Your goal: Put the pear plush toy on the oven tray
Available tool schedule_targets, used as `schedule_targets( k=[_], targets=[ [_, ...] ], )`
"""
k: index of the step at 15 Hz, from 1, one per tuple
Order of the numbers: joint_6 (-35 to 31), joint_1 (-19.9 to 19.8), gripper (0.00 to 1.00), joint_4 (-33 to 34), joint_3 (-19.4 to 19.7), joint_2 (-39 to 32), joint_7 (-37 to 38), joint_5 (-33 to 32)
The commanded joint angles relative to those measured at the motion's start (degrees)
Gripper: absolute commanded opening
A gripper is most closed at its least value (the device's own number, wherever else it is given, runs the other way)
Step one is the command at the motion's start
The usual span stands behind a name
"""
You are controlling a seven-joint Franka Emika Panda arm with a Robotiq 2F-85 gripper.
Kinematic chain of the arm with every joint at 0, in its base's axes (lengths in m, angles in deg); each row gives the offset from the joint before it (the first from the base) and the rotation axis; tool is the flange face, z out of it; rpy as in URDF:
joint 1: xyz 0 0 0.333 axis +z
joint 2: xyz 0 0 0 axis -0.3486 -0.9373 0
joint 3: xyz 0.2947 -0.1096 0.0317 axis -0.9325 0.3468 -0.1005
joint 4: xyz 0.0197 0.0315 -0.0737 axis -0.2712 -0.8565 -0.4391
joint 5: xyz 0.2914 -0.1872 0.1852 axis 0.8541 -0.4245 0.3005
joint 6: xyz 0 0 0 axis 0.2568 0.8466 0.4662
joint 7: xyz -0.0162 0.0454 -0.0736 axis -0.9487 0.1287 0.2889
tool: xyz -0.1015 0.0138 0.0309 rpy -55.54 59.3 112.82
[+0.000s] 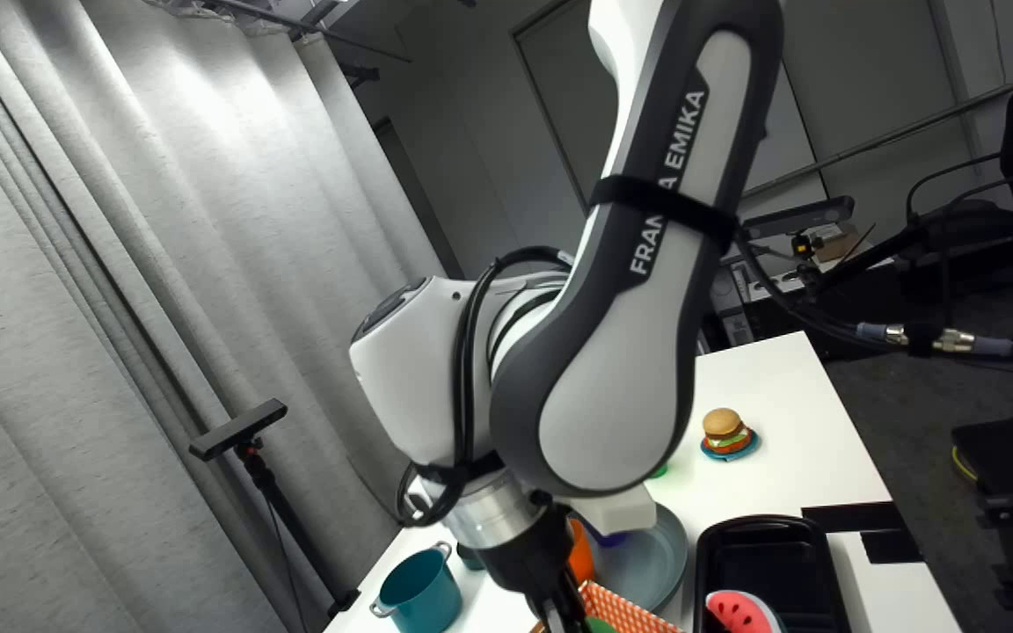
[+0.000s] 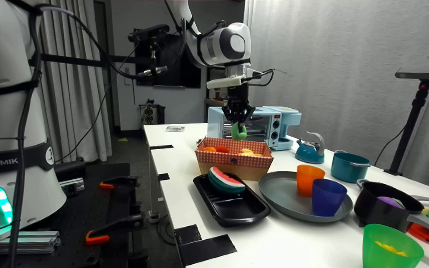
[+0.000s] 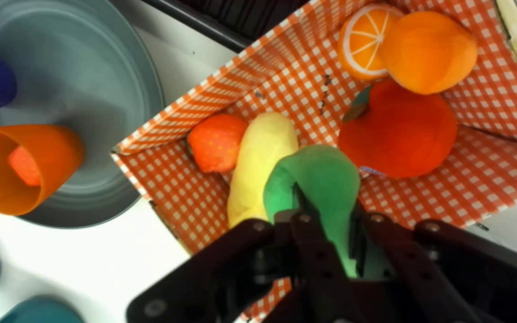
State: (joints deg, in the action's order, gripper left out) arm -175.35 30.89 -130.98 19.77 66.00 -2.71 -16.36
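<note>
End effector: grasping pear plush toy | Over basket | Advised: raise past rim, lower onto oven tray clear of watermelon

Your table is well filled around the checked basket.
In the wrist view you see inside the basket a strawberry just beside a yellow toy, then a red fruit, an orange and a cut orange. Next to the basket is the grey plate, where an orange cup and a blue cup stand; the orange cup has a red piece inside. In an exterior view you find also the oven, the kettle near the teal pot, the black pot with a purple thing inside, and the green cup with yellow bits. The watermelon lies just beside the basket; the burger is on a saucer.
</note>
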Motion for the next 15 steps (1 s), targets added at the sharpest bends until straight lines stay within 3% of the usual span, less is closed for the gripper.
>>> schedule_targets(
  k=[1, 15],
  targets=[
    [-5.3, -0.2, 0.04, -4.4, 1.8, 5.7, 3.3, -2.2],
    [-24.0, -4.7, 0.04, -12.5, 9.5, 14.9, 17.0, -8.2]
  ],
)
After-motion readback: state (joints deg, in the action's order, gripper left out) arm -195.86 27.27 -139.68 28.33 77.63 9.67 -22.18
